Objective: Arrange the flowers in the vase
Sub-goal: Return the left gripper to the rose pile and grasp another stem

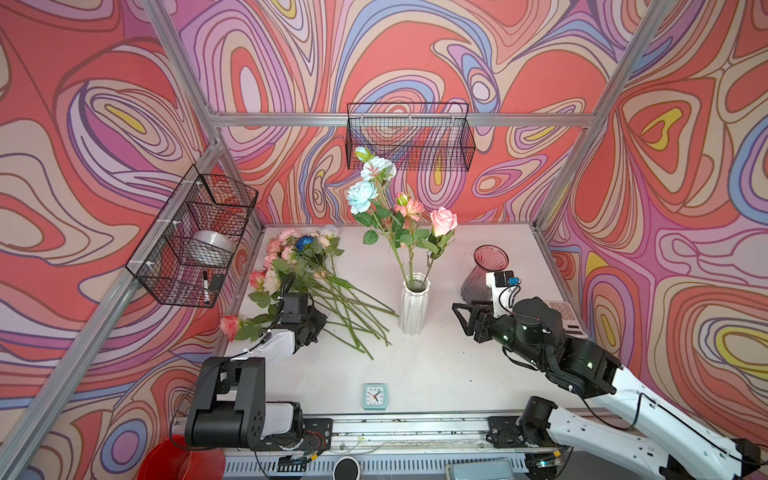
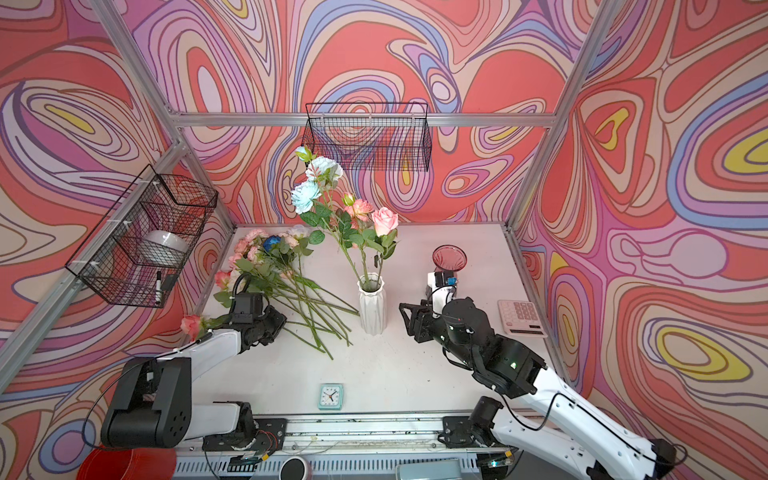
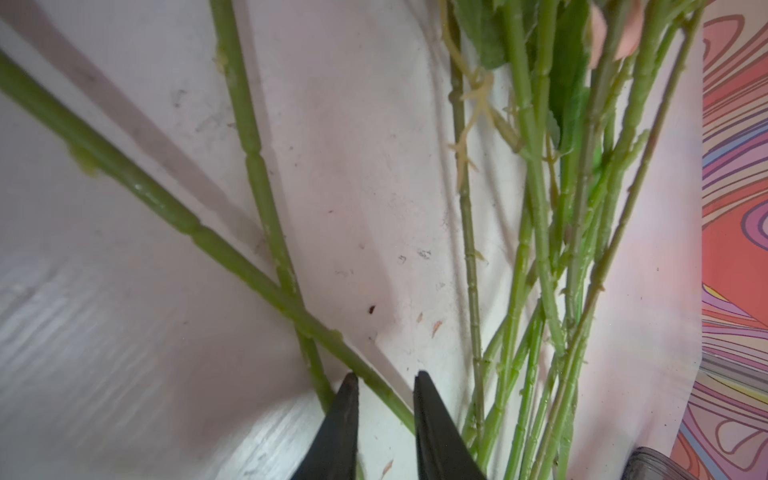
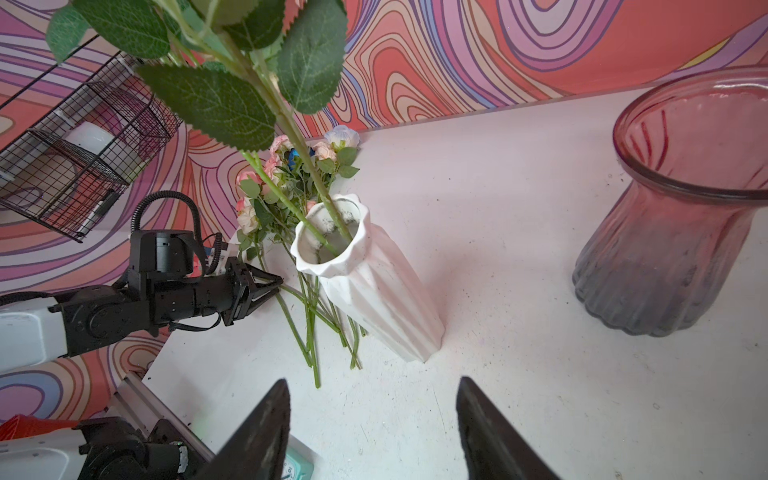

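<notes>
Item: white vase (image 1: 413, 307), ribbed, upright at the middle of the table (image 1: 436, 365). The standing flowers (image 1: 409, 216) rose out of its mouth, with pale blue, white, peach and pink heads well above the rim.

Item: loose flowers (image 1: 307, 266), a heap lying flat on the table to the left of the white vase. The heads pointed toward the back wall and the cut ends fanned toward the front. Pink and peach heads and one deep blue head were noted. A stray pink rose (image 1: 230, 325) lay at the table's left edge, beside the left arm.

Item: left gripper (image 3: 386, 384), low over the heap's stems. Its fingers stood a little apart, with one green stem (image 3: 249, 276) passing between the tips. No pinch was visible.

Item: right gripper (image 4: 371, 384), just right of the white vase, fingers wide apart and holding nothing.

Item: pink glass vase (image 1: 484, 270), upright behind the right gripper.

Item: small clock (image 1: 375, 395), near the front edge.

Item: calculator (image 2: 521, 318), at the right edge.
</notes>
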Controlling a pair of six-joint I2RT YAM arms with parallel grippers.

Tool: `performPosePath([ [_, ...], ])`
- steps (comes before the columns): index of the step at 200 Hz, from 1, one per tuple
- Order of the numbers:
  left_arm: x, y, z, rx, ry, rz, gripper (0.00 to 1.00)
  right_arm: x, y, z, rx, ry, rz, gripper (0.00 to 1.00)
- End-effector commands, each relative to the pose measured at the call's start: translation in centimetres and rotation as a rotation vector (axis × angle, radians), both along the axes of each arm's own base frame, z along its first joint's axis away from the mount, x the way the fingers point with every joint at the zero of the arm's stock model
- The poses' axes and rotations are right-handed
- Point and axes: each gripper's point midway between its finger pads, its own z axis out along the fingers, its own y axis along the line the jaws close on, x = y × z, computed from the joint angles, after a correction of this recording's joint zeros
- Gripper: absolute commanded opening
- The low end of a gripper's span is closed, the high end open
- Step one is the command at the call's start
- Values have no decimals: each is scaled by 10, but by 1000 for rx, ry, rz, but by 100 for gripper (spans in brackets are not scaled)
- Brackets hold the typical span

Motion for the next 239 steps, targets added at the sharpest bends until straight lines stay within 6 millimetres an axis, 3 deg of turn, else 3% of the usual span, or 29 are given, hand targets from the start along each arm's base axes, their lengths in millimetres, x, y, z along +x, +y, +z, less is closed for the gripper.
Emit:
performPosePath([
  [1,2,4,-7,-7,11,38,24,1,-5,-4,-19,-5,-18,65],
  [54,-6,7,-26,10,87,49,14,-1,-10,-2,-21,-11,-27,65],
  [97,-2,6,-15,-2,60,51,0,-3,-13,-2,-16,-14,-33,65],
  [112,-4,8,-7,11,49,48,0,-3,-15,0,-13,-18,-38,65],
  [116,7,8,8,17,11,46,0,-3,-15,0,-14,-18,-39,65],
  [138,8,12,34,55,-24,38,0,-3,-16,1,-8,-22,-42,65],
  [202,-15,11,102,249,-105,-33,0,-2,-14,1,2,-23,-37,65],
  [239,-22,5,147,270,-233,-72,0,-4,-14,4,9,-25,-30,65],
])
